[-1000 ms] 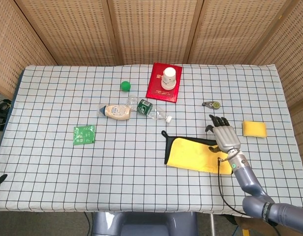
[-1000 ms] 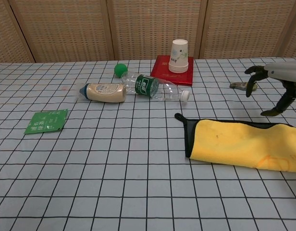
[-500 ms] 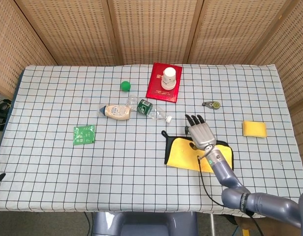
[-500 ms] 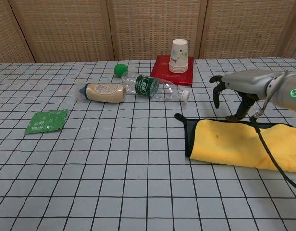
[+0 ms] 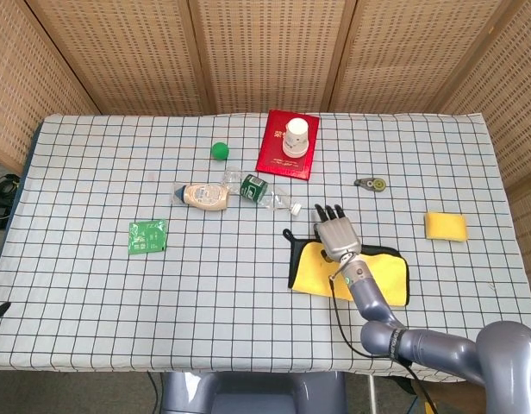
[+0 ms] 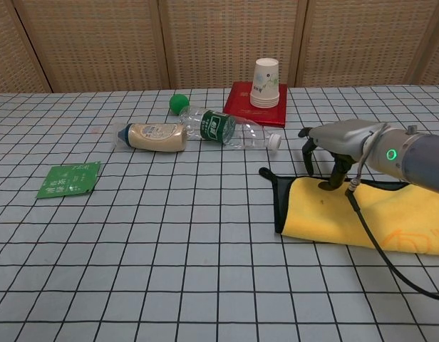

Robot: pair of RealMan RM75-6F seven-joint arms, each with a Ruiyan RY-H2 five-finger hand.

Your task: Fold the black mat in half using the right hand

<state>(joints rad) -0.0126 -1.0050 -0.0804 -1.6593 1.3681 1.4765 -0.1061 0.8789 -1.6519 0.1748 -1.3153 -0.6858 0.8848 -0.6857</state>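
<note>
The mat (image 5: 317,266) lies flat on the checked table right of centre, its yellow face up with a black rim and a black loop at its left end; in the chest view the mat (image 6: 326,210) runs off the right edge. My right hand (image 5: 335,231) is down at the mat's left-middle part, fingers spread and pointing away from me. In the chest view the right hand (image 6: 332,143) hangs with fingers pointing down, and one fingertip (image 6: 325,187) touches the yellow cloth near its back edge. It holds nothing. Only a black fingertip of my left hand is visible, at the left edge of the head view.
Behind the mat lie a clear water bottle (image 5: 264,192) and a beige sauce bottle (image 5: 204,196). A red book (image 5: 275,158) carrying a paper cup (image 5: 296,134), a green ball (image 5: 219,150), a small metal tool (image 5: 370,184), a yellow sponge (image 5: 445,226) and a green packet (image 5: 148,236) lie around.
My right hand has swept leftward from the mat's right end to its left part and come down onto the cloth. The mat itself has not visibly shifted.
</note>
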